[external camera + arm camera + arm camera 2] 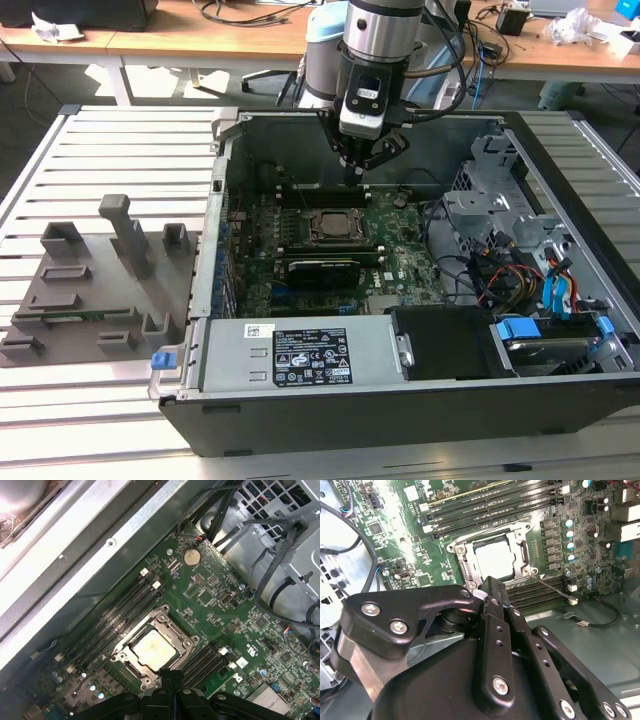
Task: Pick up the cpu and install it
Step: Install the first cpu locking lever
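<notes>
Gripper (489,588), jaws closed, hovers above motherboard (400,540); cpu (495,560) sits in socket (522,555); exterior view: gripper at socket's 12 o'clock.

No text can be read with certainty. In the exterior view, a large black label (311,358) stands on the grey metal box (225,370) at the front of the case; it carries white print and a row of small round signs, all too small to read. Just beside it is a small white sticker (258,330) with dark print, maybe a barcode. A small pale tag (364,95) stands on the arm's wrist. In the first wrist view, the board (210,605) has a white printed sign (251,650) and fine white lettering, not legible. Glare washes out the top of the cpu (151,650).
</notes>
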Available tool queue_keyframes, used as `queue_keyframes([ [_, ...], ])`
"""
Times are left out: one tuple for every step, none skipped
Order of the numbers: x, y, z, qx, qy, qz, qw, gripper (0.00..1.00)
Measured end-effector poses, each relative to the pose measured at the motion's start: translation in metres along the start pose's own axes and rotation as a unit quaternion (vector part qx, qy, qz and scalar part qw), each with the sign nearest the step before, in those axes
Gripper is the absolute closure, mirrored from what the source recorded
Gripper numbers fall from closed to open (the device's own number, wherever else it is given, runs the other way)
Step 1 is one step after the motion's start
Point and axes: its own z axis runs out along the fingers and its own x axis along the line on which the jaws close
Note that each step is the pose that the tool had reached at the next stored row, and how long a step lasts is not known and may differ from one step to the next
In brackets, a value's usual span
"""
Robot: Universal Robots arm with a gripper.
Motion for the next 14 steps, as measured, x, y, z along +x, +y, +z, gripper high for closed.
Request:
queue_keyframes([
  [0.0000, 0.0000, 0.0000, 0.0000, -0.0003, -0.004, 1.0000, 0.89],
  [0.0000, 0.0000, 0.0000, -0.0001, -0.0004, -0.005, 1.0000, 0.89],
  [-0.0001, 0.0001, 0.0000, -0.0001, -0.0006, -0.007, 1.0000, 0.89],
  [-0.0001, 0.0001, 0.0000, -0.0001, -0.0009, -0.011, 0.9999, 0.89],
  [-0.0001, 0.0001, 0.0000, -0.0001, -0.0010, -0.013, 0.9999, 0.89],
  [-0.0001, 0.0001, 0.0000, -0.0002, -0.0012, -0.015, 0.9999, 0.89],
  [-0.0001, 0.0001, 0.0000, -0.0002, -0.0014, -0.018, 0.9998, 0.89],
  [-0.0001, 0.0001, 0.0000, -0.0002, -0.0016, -0.020, 0.9998, 0.89],
  [-0.0001, 0.0001, 0.0000, -0.0003, -0.0018, -0.024, 0.9997, 0.89],
  [-0.0001, 0.0001, 0.0000, -0.0003, -0.0021, -0.027, 0.9996, 0.89],
  [-0.0001, 0.0001, 0.0000, -0.0004, -0.0024, -0.031, 0.9995, 0.89],
  [-0.0001, 0.0001, 0.0000, -0.0004, -0.0026, -0.034, 0.9994, 0.89],
  [-0.0002, 0.0001, 0.0000, -0.0005, -0.0028, -0.036, 0.9994, 0.89],
  [-0.0002, 0.0002, 0.0000, -0.0005, -0.0030, -0.038, 0.9993, 0.89],
])
